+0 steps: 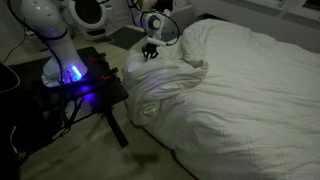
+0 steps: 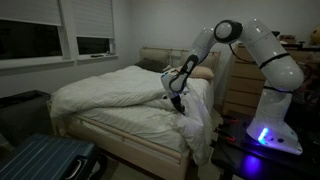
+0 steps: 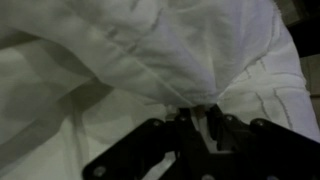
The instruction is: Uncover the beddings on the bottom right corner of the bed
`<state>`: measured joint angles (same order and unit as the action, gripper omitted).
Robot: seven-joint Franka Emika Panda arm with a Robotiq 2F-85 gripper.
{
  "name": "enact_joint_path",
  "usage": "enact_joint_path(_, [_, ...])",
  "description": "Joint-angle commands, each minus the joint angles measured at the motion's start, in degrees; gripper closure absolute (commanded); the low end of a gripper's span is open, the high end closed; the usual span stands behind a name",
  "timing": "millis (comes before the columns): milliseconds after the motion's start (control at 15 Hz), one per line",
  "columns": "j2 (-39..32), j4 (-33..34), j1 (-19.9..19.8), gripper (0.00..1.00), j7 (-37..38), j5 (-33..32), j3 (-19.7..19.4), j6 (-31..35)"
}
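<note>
1. Claw (image 3: pixel 200 118) pinched together on a peak of the beddings (image 3: pixel 150 50); fabric gathers up into its grip in wrist view.
2. Claw sits at a corner of the bed (image 2: pixel 130 135), down on the cloth.
3. Rumpled white beddings lie heaped on the bed, hanging over that corner.

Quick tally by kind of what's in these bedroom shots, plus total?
bed: 1
beddings: 1
robot arm: 1
windows: 2
suitcase: 1
dresser: 1
black table: 1
Total: 8
</note>
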<state>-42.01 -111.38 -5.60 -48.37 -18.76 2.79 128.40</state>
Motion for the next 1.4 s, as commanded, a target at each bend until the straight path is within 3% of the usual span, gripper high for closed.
enact_joint_path(0, [-1.1, 3.9, 4.0, 1.0, 8.6, -1.2, -3.5, -8.7])
enact_joint_path(400, [-1.1, 5.1, 4.4, 0.99, 20.8, -6.0, -7.9, -17.8])
enact_joint_path(800, [4.9, 4.8, -2.4, 0.99, 25.9, -9.0, -15.2, -22.6])
enact_joint_path(1333, [10.5, 17.9, -13.9, 0.99, 26.3, -1.7, -18.0, -30.7])
